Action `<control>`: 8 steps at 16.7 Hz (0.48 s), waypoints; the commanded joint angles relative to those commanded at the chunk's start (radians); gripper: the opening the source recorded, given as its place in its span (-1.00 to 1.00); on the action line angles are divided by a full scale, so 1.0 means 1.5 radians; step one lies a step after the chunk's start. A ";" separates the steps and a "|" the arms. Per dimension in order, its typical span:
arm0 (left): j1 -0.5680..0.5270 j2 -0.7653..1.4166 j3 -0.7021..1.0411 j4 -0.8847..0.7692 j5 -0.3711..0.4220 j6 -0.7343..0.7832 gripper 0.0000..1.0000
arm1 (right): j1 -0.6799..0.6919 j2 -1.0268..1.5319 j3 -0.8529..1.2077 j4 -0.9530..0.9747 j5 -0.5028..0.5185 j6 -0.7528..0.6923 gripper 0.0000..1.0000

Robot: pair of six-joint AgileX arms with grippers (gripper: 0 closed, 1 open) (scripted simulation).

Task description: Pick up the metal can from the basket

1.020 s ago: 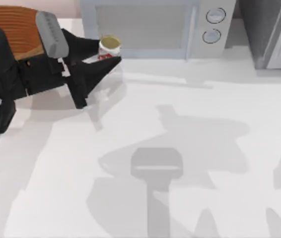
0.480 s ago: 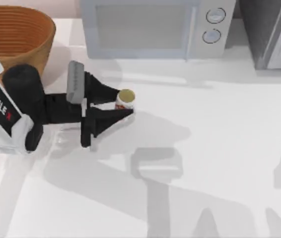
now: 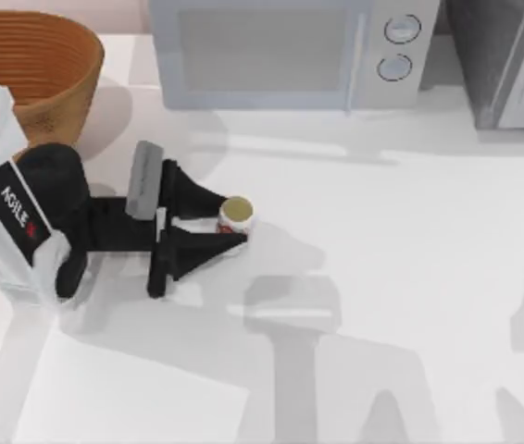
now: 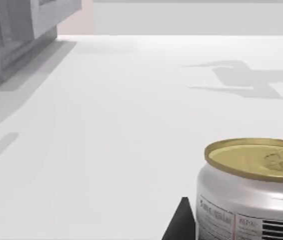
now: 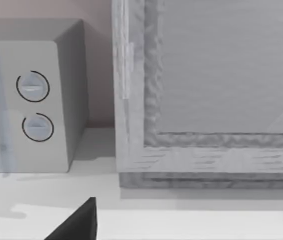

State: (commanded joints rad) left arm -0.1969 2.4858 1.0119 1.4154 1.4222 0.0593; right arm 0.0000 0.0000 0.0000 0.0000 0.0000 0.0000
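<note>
The metal can [image 3: 236, 215] is small, with a white side, red marks and a dull gold top. It stands upright between the black fingers of my left gripper [image 3: 232, 222], which is shut on it, out over the white table left of centre. The left wrist view shows the can [image 4: 254, 187] close up beside one dark fingertip [image 4: 181, 222]. The orange-brown wicker basket [image 3: 58, 69] stands at the back left corner, behind the left arm and apart from the can. A dark fingertip [image 5: 79, 222] of my right gripper shows in the right wrist view, facing the back right.
A grey microwave [image 3: 280, 51] with two round dials stands along the back edge, and a grey cabinet [image 3: 512, 60] sits at the back right. The white tabletop [image 3: 401, 277] stretches to the right and front of the can.
My left gripper has carried the can from beside the basket and microwave toward the front and slightly right, out over the open table. The basket has come further into view.
</note>
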 joint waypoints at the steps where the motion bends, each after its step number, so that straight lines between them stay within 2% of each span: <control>1: 0.000 0.000 0.000 0.000 0.000 0.000 -1.00 | 0.000 0.000 0.000 0.000 0.000 0.000 1.00; 4: 0.000 0.000 0.000 0.000 0.000 0.000 -1.00 | 0.000 0.000 0.000 0.000 0.000 0.000 1.00; 8: 0.000 0.000 0.000 0.000 0.000 0.000 -0.40 | 0.000 0.000 0.000 0.000 0.000 0.000 1.00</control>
State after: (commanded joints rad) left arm -0.1969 2.4858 1.0119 1.4154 1.4222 0.0593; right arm 0.0000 0.0000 0.0000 0.0000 0.0000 0.0000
